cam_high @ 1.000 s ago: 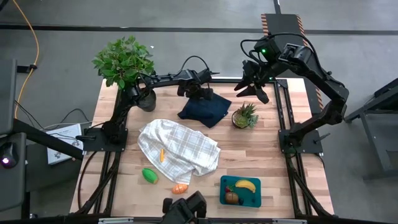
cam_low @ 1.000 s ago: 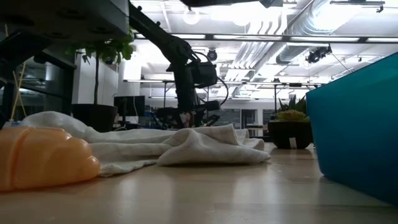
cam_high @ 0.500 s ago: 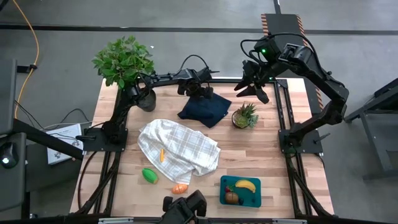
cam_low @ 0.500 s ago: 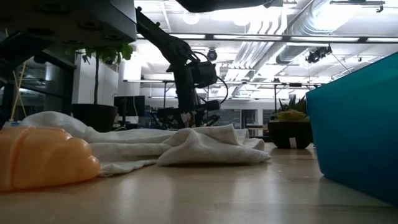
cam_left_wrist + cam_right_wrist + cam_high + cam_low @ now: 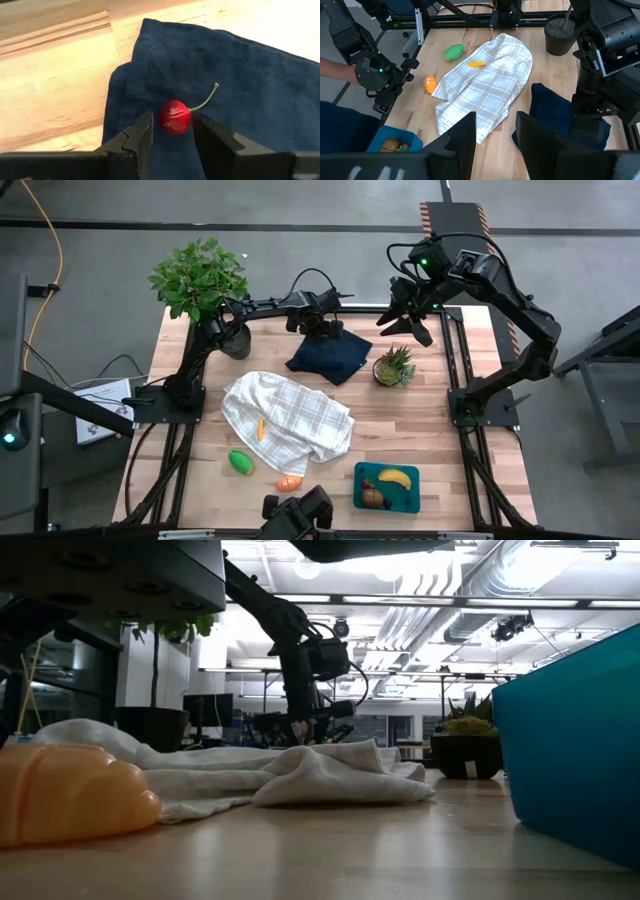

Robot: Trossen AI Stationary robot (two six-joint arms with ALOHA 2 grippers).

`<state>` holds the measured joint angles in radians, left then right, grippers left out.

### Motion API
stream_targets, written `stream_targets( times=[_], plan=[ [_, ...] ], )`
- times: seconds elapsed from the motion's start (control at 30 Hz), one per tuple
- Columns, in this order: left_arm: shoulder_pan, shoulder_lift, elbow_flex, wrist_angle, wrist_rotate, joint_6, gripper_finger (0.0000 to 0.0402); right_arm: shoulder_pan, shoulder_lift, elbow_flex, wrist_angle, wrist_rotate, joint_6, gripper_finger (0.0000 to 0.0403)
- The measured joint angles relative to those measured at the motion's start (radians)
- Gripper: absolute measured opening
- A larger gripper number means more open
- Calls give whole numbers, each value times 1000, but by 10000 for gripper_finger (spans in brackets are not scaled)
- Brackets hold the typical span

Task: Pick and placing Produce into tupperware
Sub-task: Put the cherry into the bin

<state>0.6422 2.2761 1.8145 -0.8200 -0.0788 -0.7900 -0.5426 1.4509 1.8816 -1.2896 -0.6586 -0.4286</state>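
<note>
My left gripper (image 5: 322, 330) points steeply down over the dark navy cloth (image 5: 330, 355) at the table's far side, part open around a red cherry (image 5: 175, 116) with a thin green stem. My right gripper (image 5: 405, 322) hangs open, high above the far right corner, with nothing between its fingers (image 5: 465, 135). The teal tupperware (image 5: 410, 498) stands at the near right and holds a yellow banana (image 5: 394, 477), a brown round piece (image 5: 372, 497) and a red piece (image 5: 366, 484). A green piece (image 5: 241, 462) and an orange piece (image 5: 289, 482) lie on the bare table. A small orange piece (image 5: 261, 429) rests on the checked towel (image 5: 290, 415). My left gripper has the cherry's round body (image 5: 169, 120), not yet gripped, between its two fingers, one on each side. The fingers come from above, pointing steeply down. The stem (image 5: 207, 97) sticks out past the fingers over the navy cloth; whether the cherry rests on the cloth, I cannot tell.
A large leafy potted plant (image 5: 200, 280) stands at the far left corner. A small spiky potted plant (image 5: 394, 366) stands right of the navy cloth. The crumpled checked towel covers the table's middle. Bare wood lies between the towel and the tupperware.
</note>
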Motion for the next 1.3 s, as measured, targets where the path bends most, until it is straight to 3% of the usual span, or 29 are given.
stream_targets(
  times=[1.3],
  plan=[
    [6, 0, 0, 2, 45, 24, 128, 0, 0, 0, 0, 0, 0, 129]
  ],
)
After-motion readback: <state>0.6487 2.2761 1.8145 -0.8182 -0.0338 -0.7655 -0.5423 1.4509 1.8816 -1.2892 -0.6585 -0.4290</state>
